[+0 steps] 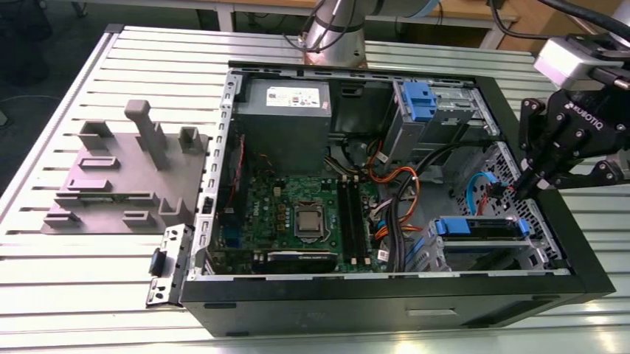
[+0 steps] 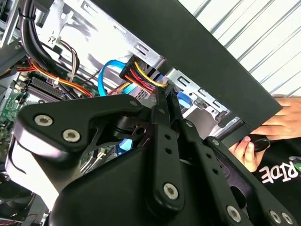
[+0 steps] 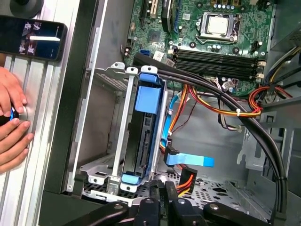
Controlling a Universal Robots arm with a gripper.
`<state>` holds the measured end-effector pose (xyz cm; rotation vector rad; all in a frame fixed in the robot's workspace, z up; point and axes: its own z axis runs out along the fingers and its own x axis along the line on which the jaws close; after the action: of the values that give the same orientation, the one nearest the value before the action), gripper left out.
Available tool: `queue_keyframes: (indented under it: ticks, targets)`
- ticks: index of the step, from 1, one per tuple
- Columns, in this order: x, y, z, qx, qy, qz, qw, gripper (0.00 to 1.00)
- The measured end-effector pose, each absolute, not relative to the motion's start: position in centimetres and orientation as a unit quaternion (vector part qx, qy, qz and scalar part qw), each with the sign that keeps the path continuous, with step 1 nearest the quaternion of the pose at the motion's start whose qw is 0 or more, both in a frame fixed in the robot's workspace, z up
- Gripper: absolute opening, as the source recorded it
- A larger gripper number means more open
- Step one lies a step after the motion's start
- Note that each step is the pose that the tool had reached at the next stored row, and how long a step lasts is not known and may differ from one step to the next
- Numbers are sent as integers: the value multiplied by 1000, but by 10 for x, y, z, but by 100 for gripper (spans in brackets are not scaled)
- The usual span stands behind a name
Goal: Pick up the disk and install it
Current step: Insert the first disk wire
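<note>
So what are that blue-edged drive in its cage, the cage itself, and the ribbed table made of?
The drive looks dark and metallic, though it sits edge-on; its blue rails are matte, moulded-looking plastic. The cage seems to be bare sheet steel: thin, grey, folded and punched. The table looks like brushed aluminium, pale with long straight grooves. The gripper above appears to be black painted metal.

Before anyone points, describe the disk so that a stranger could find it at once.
Start at the open computer case, then find the metal drive cage in its corner. The disk stands on edge inside it, marked by blue rails, unlike the orange cables beside it.
</note>
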<state>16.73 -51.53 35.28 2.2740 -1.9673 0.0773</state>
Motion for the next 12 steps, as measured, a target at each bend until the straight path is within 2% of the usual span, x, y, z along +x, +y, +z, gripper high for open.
queue_keyframes:
  ticks: [12]
  targets:
    - [159, -526, 352, 756, -651, 25, 60, 16]
